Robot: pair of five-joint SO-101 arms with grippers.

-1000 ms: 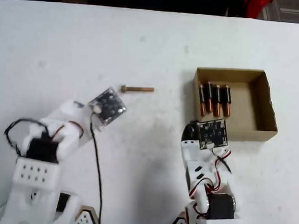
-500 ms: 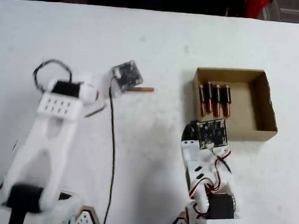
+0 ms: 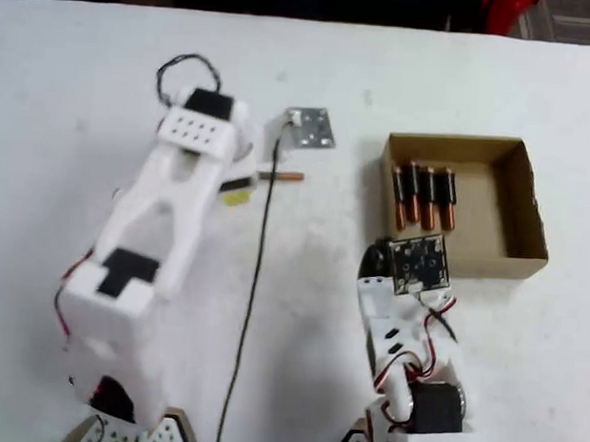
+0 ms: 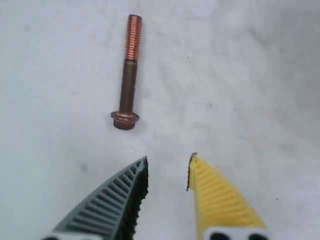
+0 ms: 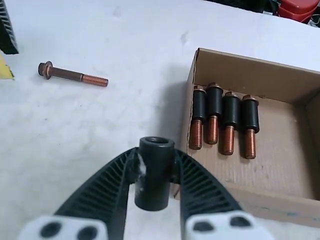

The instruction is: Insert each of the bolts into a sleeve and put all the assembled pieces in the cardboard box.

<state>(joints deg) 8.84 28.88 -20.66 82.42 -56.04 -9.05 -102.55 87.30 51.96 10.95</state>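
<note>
Left gripper [image 4: 168, 159]: jaws narrowly parted, offset from bolt [image 4: 127, 75] lying flat on desk [image 4: 250, 75]. Right gripper [image 5: 155, 152] clamps sleeve [image 5: 154, 175] beside cardboard box [image 5: 260, 75]. Risk: an offset close nudges the bolt rolling; height above it unclear.

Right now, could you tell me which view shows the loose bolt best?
The left wrist view: the bolt lies whole, head to threaded tip, ahead of the open left gripper. The right wrist view shows it whole but farther off; in the high view the left arm covers its head end.
</note>
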